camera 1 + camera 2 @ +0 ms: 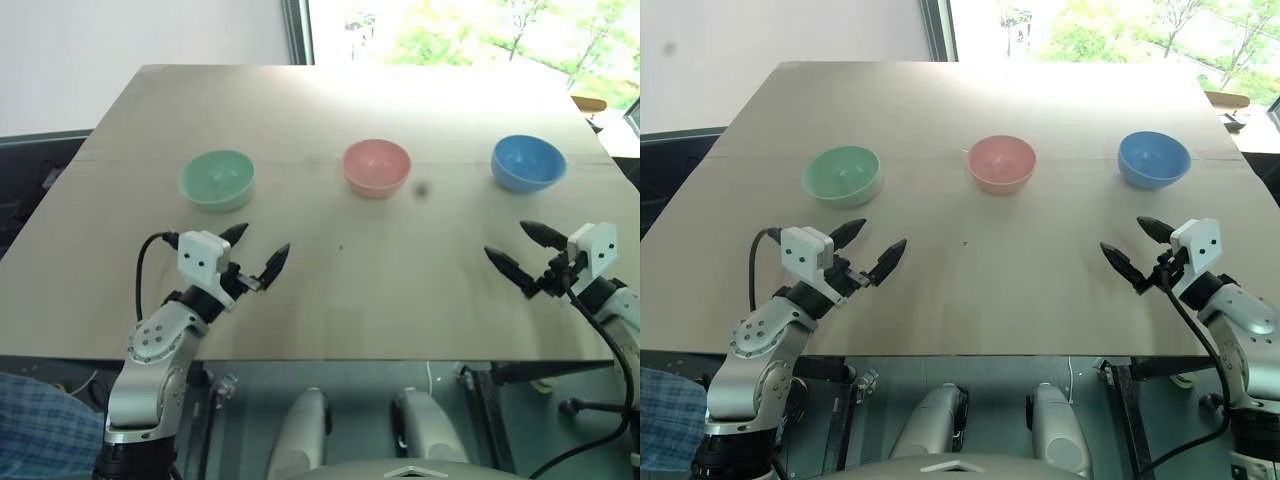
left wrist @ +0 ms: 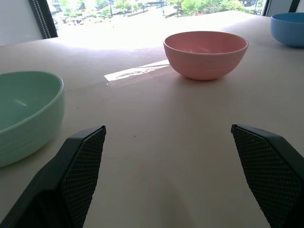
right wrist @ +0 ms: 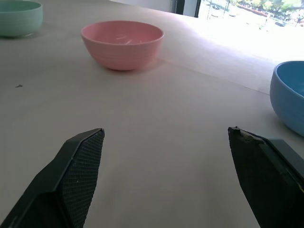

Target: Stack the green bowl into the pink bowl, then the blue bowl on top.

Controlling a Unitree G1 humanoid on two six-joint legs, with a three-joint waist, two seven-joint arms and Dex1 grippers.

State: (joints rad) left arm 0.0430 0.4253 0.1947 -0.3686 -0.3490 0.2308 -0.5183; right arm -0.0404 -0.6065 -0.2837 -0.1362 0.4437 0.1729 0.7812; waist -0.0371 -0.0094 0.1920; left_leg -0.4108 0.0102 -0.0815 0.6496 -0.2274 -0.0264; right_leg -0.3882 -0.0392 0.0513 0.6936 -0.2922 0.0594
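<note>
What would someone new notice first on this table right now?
Three bowls stand apart in a row across the table: the green bowl on the left, the pink bowl in the middle, the blue bowl on the right. Nearer the robot, the left gripper and right gripper hover open, empty.

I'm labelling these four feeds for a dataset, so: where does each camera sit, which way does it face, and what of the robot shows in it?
Left eye view: on the head, looking forward and down over the table; both arms show, left gripper and right gripper with jaws open.
Right eye view: same head, same scene.
Left wrist view: low, along its own fingers, facing the pink bowl, green bowl beside.
Right wrist view: low, along its own fingers, between pink bowl and blue bowl.
Shared: the pink bowl appears in all four.
</note>
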